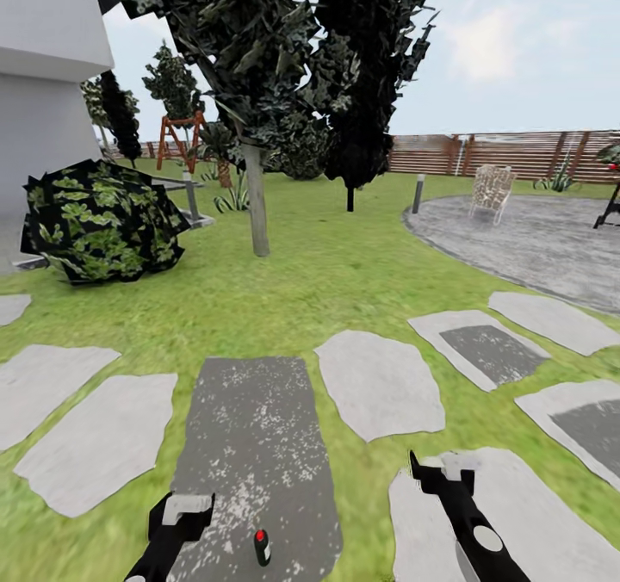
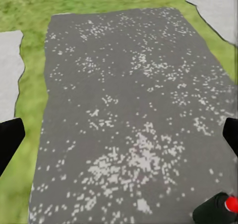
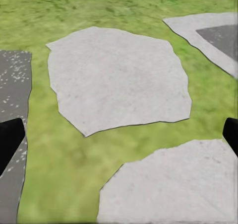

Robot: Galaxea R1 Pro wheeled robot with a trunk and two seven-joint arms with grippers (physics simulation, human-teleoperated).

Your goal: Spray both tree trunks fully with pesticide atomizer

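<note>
Dark red-capped pesticide atomizer (image 1: 262,548) stands on grey slab (image 1: 250,444), just right of left gripper (image 1: 182,517); both grippers' fingers spread, empty. Pickup pending: lower left gripper over it.

head view high over lawn (image 1: 344,281), wrist views low, close, sharing dark paving slab (image 1: 254,444)

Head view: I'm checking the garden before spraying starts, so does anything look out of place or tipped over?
Nothing looks spilled or damaged. The pesticide atomizer stands upright on the dark grey paving slab, between the left pincer and right pincer. The tree trunk leans only slightly.
</note>
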